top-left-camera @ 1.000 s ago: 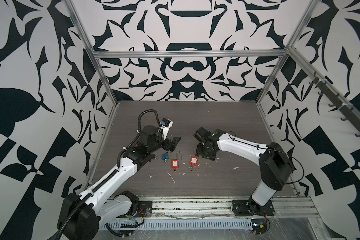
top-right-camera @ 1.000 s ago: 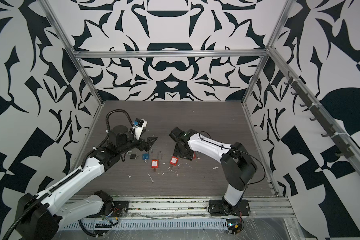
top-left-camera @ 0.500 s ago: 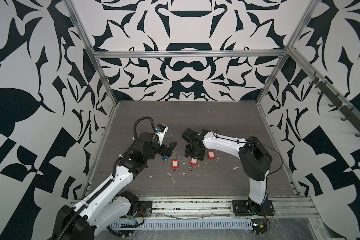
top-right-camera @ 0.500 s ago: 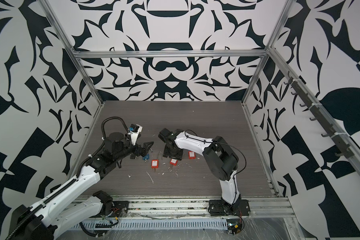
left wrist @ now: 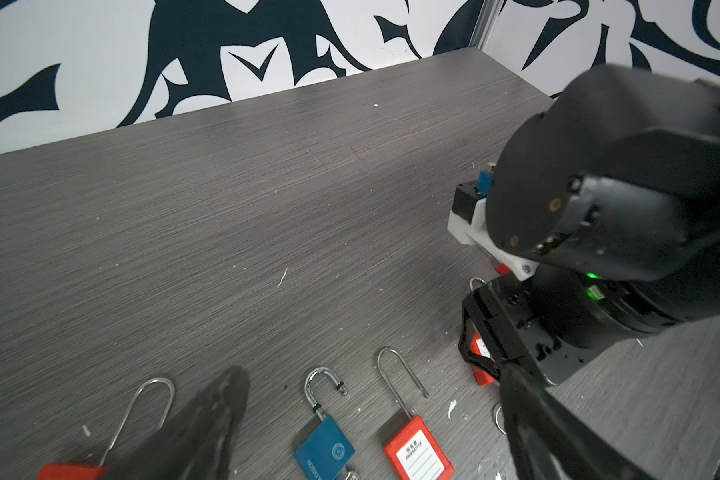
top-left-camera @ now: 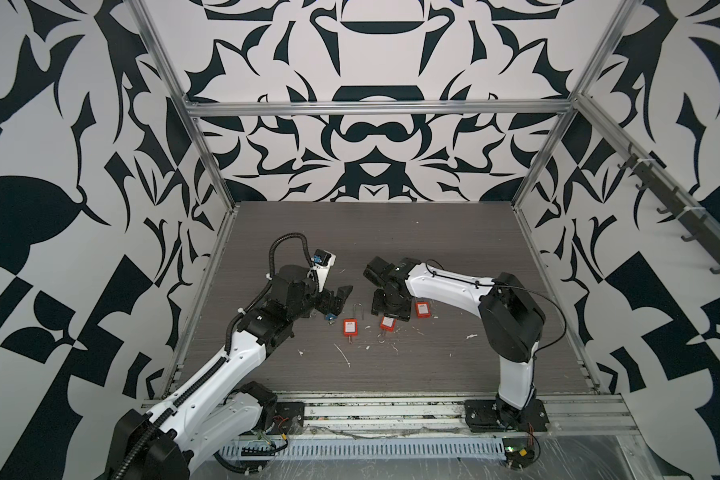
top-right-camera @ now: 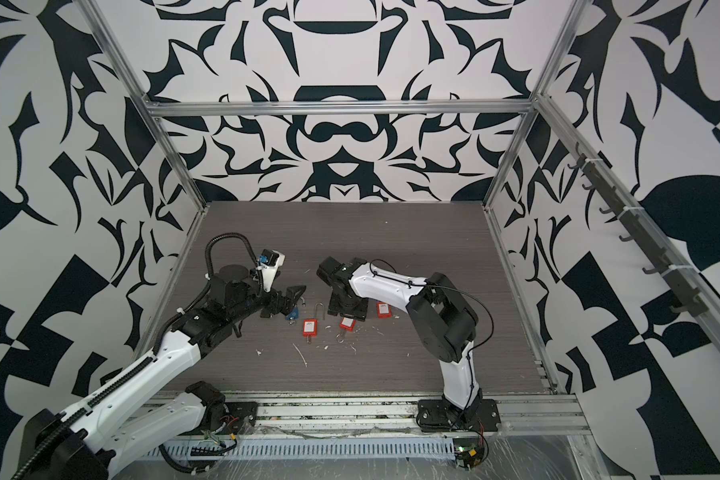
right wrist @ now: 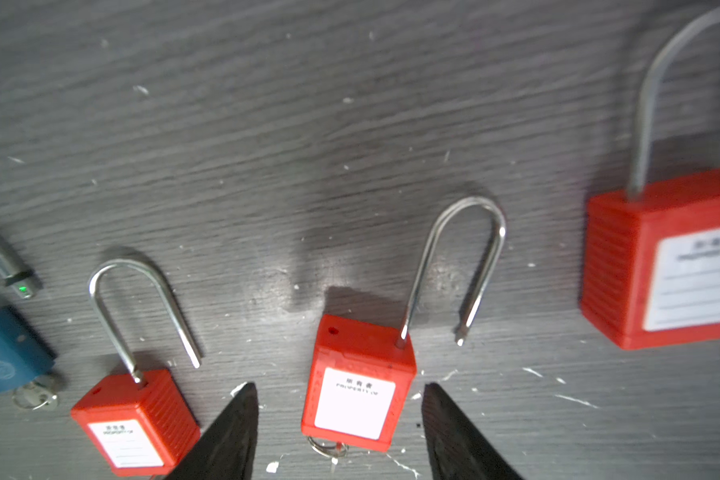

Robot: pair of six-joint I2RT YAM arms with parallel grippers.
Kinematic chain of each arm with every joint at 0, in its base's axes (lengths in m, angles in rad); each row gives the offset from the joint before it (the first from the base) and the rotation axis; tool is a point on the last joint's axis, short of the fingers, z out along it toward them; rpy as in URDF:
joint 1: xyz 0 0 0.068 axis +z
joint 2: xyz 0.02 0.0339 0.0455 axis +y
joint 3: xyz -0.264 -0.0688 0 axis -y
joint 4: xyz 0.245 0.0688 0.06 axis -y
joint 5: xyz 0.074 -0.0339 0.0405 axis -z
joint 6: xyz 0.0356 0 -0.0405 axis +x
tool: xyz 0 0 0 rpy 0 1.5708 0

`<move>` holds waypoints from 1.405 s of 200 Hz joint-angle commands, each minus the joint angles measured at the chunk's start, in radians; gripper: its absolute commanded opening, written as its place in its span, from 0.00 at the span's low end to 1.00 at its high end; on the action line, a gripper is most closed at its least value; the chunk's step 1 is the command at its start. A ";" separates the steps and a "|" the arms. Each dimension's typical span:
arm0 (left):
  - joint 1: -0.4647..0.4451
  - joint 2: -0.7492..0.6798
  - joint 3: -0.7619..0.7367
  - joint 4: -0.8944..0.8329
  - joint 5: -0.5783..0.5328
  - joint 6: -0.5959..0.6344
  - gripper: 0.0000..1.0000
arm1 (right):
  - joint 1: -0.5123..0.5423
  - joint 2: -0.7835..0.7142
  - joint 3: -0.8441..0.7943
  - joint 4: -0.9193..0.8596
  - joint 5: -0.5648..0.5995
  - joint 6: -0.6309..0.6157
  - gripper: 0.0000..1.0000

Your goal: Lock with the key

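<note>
In both top views the left arm (top-left-camera: 242, 357) is stretched low from the near rail (top-left-camera: 391, 405) toward the table's middle. The left gripper (top-left-camera: 336, 300) is pointed toward 3 o'clock, its jaws spread with nothing between them. The blue padlock (top-left-camera: 330, 318) lies just at its 6 o'clock. The right arm (top-left-camera: 445, 286) is bent sharply at the elbow, with the forearm reaching toward 9 o'clock. The right gripper (top-left-camera: 390, 311) is pointed down over the middle red padlock (top-left-camera: 387, 323). A second red padlock (top-left-camera: 350, 327) lies at that lock's 9 o'clock and a third red padlock (top-left-camera: 421, 308) at its 2 o'clock. The grey wood-grain table (top-right-camera: 350, 232) is strewn with white scraps (top-right-camera: 300, 353). It is enclosed by black-and-white patterned walls (top-right-camera: 337, 145) on an aluminium frame (top-right-camera: 337, 109).

In the left wrist view the left gripper's fingers (left wrist: 208, 415) are seen far apart and empty. The blue padlock, its shackle swung open, lies between them beside the second red padlock.

In the right wrist view the right jaws are spread, with one finger set on either side of the middle red padlock and a gap left on each side. Its shackle is open, and the key (right wrist: 329, 451) is seated in its underside.
</note>
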 commanded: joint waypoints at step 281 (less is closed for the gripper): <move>0.008 -0.045 0.106 -0.108 -0.079 0.161 0.97 | 0.007 -0.075 0.047 0.022 -0.102 -0.256 0.36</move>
